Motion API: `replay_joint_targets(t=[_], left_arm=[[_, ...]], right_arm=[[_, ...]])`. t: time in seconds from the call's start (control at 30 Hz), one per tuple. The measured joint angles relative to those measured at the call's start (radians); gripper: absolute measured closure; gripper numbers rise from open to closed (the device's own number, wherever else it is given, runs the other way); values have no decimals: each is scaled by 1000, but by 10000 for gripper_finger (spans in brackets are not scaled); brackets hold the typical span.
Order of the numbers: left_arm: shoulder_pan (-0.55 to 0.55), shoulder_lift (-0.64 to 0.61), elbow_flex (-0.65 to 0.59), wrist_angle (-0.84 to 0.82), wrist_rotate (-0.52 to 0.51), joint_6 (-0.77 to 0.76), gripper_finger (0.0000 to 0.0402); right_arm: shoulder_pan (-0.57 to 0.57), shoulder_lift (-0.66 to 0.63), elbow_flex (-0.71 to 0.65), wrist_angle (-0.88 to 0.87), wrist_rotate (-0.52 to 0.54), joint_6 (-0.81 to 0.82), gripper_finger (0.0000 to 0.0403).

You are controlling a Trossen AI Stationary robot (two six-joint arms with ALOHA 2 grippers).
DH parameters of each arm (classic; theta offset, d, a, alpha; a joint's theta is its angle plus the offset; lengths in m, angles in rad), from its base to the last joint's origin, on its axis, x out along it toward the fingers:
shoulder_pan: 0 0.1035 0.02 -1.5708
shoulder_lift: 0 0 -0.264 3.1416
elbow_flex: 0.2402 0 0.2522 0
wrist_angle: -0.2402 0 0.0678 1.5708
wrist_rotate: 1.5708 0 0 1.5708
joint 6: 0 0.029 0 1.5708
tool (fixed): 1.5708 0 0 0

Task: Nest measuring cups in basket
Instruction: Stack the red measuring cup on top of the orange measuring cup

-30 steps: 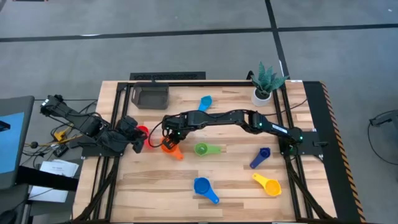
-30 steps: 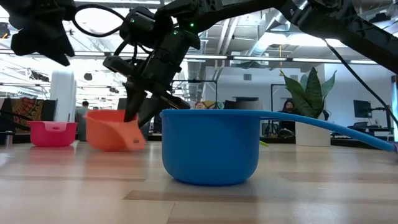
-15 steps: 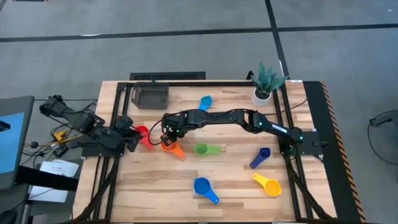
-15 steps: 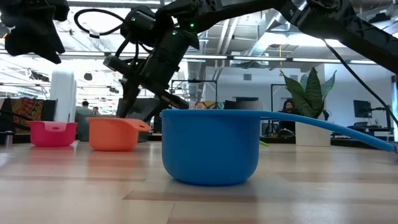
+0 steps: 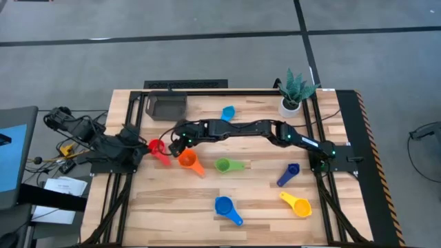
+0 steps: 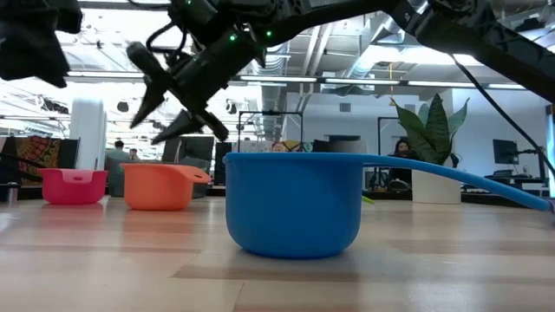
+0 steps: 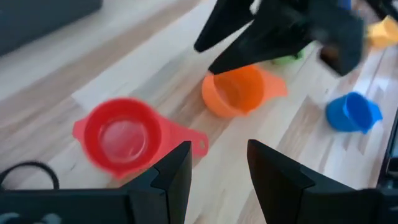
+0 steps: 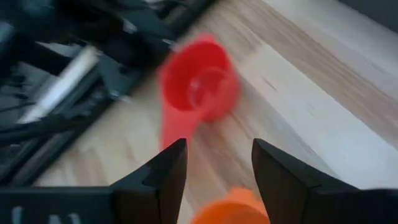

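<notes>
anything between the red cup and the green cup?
Yes: the orange cup sits between the red cup and green cup, seen in the high view. The open right gripper hovers above it.

Wooden table [image 5: 158, 207]: measuring cups [image 5: 227, 208] scattered, basket [image 5: 167, 106] and potted plant [image 5: 295, 91] at far edge.

The right gripper [image 5: 172, 146] has let go of the orange cup [image 5: 187, 160], which it pinched at the rim a second ago with the cup tipped. The cup now sits flat on the surface just right of the red cup [image 5: 156, 147]. The jaws stand apart, lifted clear above and a little left of the orange cup. The left gripper [image 5: 131, 141] has drawn back leftward, away from the red cup.
</notes>
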Motion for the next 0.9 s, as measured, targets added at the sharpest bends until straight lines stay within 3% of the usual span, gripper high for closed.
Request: replay_joint_targets(t=[0.33,0.57,0.73,0.83,0.9], left_arm=[[0,104,0,-19,178,-119,258],[0,156,0,-57,226,-106,258],[0,203,-33,-13,223,-141,258],[0,245,-40,19,158,-213,258],[0,267,-41,26,112,-268,258]], right_arm=[[27,5,1,254,-18,-223,159],[65,8,-11,291,85,-531,116],[68,8,-11,160,177,-519,92],[57,-3,-12,31,266,-469,95],[36,-26,-13,-29,251,-463,100]])
